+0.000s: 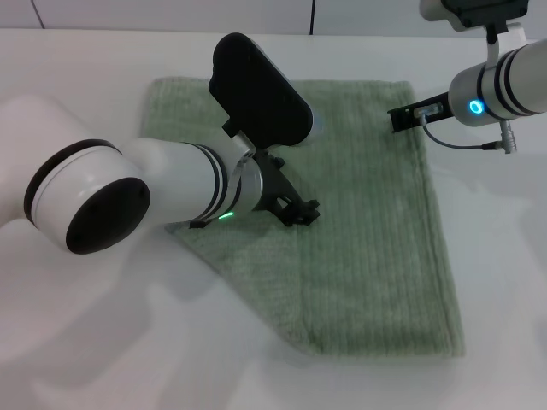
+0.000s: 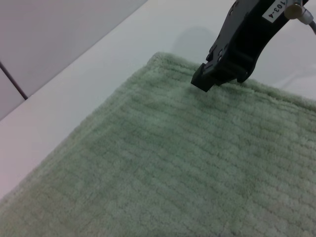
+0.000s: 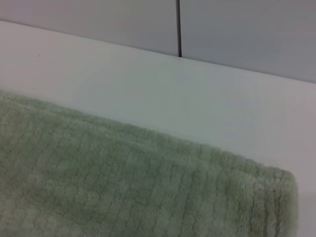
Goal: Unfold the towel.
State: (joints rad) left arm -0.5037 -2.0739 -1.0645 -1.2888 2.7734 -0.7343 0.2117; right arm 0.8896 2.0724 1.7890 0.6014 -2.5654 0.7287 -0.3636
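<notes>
Both grippers over flat towel [image 1: 367, 248], left gripper [image 1: 299, 211] mid-cloth, right gripper [image 1: 408, 117] at far corner, left finger state unclear, right shut

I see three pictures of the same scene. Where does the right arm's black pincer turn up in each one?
Head view: the right pincer is upper right, at the towel's far right corner.
Left wrist view: the right pincer is at the top, over the towel's far edge.
Right wrist view: not in it.
Shared landmark: the towel's far corner.
</notes>
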